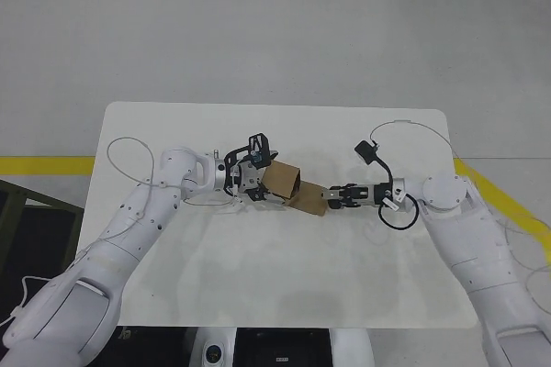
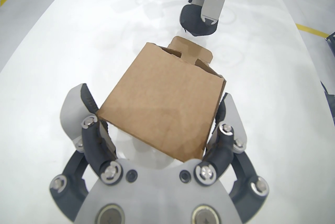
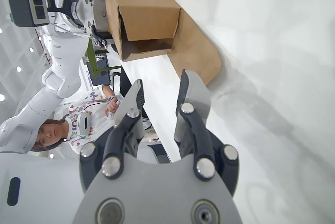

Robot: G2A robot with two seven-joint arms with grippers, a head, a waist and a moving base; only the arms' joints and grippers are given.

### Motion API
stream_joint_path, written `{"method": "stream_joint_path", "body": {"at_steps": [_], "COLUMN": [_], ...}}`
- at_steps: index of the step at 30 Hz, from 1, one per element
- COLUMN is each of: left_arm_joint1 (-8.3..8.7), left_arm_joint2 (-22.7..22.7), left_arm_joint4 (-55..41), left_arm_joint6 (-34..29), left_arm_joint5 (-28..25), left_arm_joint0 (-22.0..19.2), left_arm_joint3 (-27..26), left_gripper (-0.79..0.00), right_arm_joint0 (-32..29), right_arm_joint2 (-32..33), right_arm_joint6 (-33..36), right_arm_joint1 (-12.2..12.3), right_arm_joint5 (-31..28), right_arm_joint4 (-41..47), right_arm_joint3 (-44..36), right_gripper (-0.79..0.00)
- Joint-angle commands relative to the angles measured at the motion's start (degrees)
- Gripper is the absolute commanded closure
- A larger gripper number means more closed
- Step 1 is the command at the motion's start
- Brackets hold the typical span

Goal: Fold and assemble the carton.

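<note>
Carton (image 1: 292, 186) was at the centre of the top view, held above the white counter (image 1: 257, 275), between the two arms.

Left gripper (image 1: 257, 174) sat at the carton's left end in that frame and held it between wide-open fingers. In its own wrist view the fingers (image 2: 74, 110) pressed the two sides of the carton, the right finger along much of its side.

Right gripper (image 1: 335, 195) was just right of the carton in the top view, narrowly parted with nothing between its fingers. Its tips stood just beside the long flap (image 3: 199, 52), which stuck out in the air above the counter. Could not tell whether a tip touched the flap. The open end (image 3: 146, 48) faced the right gripper and was not yet closed.

Risks, as judged:
- The carton was a hollow sleeve gripped across its width. More squeeze from the left gripper would likely skew or flatten it.
- The hold was on the carton's sides only. A push from the right gripper along the carton could slide it through the fingers or swing it about them.
- The flap was well clear of the counter. A fingertip coming in level might ride over it or shove the whole carton instead of getting beneath. One coming in too low would pass under the flap.
- If the flap were lifted off-square, its tongue could catch the edge of the opening and crease rather than tuck.
</note>
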Motion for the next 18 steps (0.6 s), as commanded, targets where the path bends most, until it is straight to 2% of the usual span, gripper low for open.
{"method": "stream_joint_path", "body": {"at_steps": [1,7,16,18], "left_arm_joint1": [-0.02,-0.09,-0.13,-0.14], "left_arm_joint2": [-0.1,-0.4,-0.8,-1.0], "left_arm_joint4": [0.0,0.0,0.2,0.1], "left_arm_joint6": [-0.1,-0.5,-0.8,-0.7], "left_arm_joint5": [0.0,0.0,-0.1,-0.2], "left_arm_joint0": [0.0,0.2,0.4,0.4], "left_arm_joint3": [0.0,-0.1,-0.3,-0.3], "left_gripper": [-0.785,-0.785,-0.785,-0.785], "right_arm_joint0": [-0.9,-2.4,-1.5,-0.9], "right_arm_joint2": [0.7,1.0,-1.3,-2.2], "right_arm_joint6": [-0.5,-1.1,-2.9,-3.1], "right_arm_joint1": [0.4,0.8,0.3,0.0], "right_arm_joint5": [0.7,1.6,1.0,0.5], "right_arm_joint4": [-1.1,-2.2,-1.5,-1.0], "right_arm_joint3": [-1.1,-1.9,0.5,1.3], "right_gripper": [-0.299,-0.351,-0.369,-0.413]}}
